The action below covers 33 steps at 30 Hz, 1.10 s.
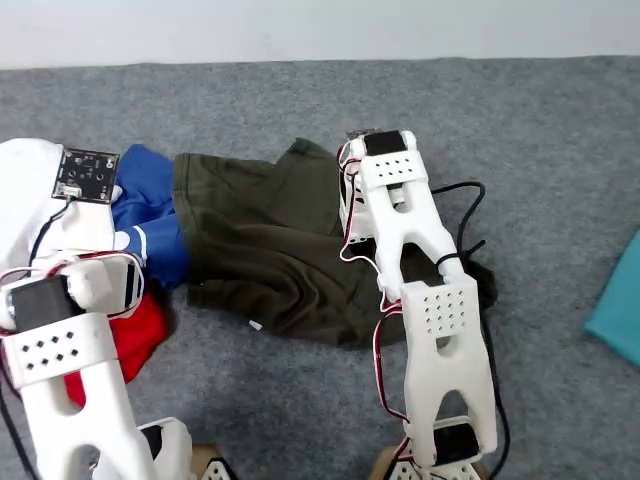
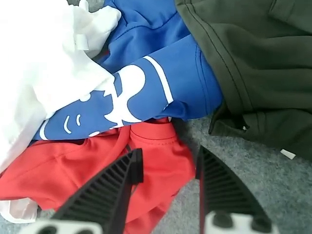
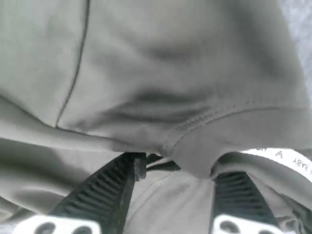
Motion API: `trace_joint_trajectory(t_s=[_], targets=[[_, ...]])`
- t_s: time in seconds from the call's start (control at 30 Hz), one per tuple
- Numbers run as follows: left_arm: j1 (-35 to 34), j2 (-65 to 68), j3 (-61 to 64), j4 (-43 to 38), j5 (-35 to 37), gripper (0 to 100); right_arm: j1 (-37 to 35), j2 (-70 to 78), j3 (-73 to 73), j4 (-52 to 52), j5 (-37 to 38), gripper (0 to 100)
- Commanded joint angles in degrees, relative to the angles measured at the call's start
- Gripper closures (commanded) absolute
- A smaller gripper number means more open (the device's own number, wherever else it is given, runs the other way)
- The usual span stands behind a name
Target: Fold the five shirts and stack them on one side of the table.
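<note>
A dark olive shirt (image 1: 265, 235) lies spread and rumpled in the middle of the grey table. My right gripper (image 3: 178, 168) is open just over it, with a raised fold of the olive shirt (image 3: 161, 73) between its fingers. At the left, a white shirt (image 2: 34, 63), a blue shirt with white print (image 2: 161, 83) and a red shirt (image 2: 63, 165) lie heaped together. My left gripper (image 2: 168, 170) hangs open over the edge of the red shirt. A teal shirt (image 1: 620, 300) lies at the table's right edge.
The right arm (image 1: 420, 290) stretches over the olive shirt's right part, its cables trailing beside it. The left arm (image 1: 65, 340) covers part of the red and white shirts. Bare grey table (image 1: 520, 130) lies at the back and between the olive and teal shirts.
</note>
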Motion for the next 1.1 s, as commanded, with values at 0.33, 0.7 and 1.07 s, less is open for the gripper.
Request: trace_joint_trajectory(t_s=[0.33, 0.7, 1.07], targets=[[-0.35, -1.14, -0.75, -1.14, -3.34, 82, 1.89, -5.85, -3.52, 2.33, 5.54, 96.7], [-0.35, -1.23, -0.92, -1.14, -4.4, 82, 7.16, -16.4, -0.53, 2.51, 10.73, 96.8], [1.49, -1.14, -4.0, -0.79, -2.64, 83, 7.69, -30.2, 15.74, 2.42, 10.81, 99.1]])
